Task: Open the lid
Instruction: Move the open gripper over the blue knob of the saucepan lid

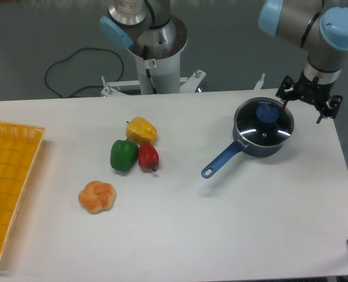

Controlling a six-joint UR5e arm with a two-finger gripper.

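**Lid on, pincer off-target — risks ahead**

Pincer (310,101) hanging at far right of table, fingers spread wide apart, gripping nothing. Sitting just right of and slightly behind the lid (263,123), not over it. Lid resting flat on saucepan (262,144), blue knob (266,113) just left of pincer and a bit nearer the camera.

Judging risks:
- Coming down w/o shifting left first: fingers hitting glass or pan rim instead of straddling knob.
- Closing off-centre: knob slipping out, lid tilting and dropping back.
- Pushing sideways on contact: pan sliding, being light on a smooth table; long handle (220,160), pointing away to lower left, swinging round.
- Peppers (134,150) and bun-like item (97,197) lying well left of pincer, not posing trouble.
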